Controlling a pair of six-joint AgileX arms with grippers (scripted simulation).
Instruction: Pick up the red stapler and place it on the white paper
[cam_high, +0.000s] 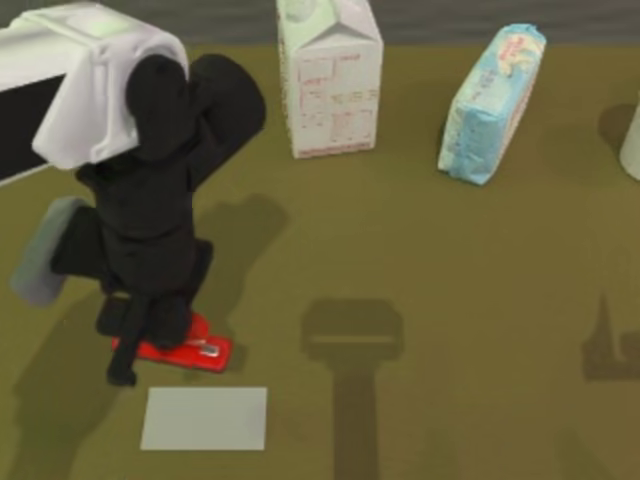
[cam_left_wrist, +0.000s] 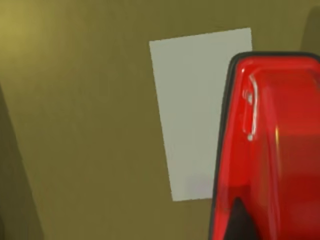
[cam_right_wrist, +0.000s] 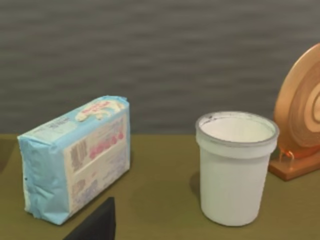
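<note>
Olive worktop (cam_high: 450, 300) with the left arm reaching down at its left front, left gripper (cam_high: 150, 345) right over the red stapler (cam_high: 195, 352), right arm out of the top view. White paper (cam_high: 204, 418) flat just in front of the stapler and apart from it, so only a short carry toward the front edge looks needed. Stapler's long axis across the worktop, roughly parallel to the paper's long edge; fingers apparently straddling it, spread or pinching impossible to tell.

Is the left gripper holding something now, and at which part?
The left gripper is over the red stapler's left part, but an actual grip cannot be told.
</note>
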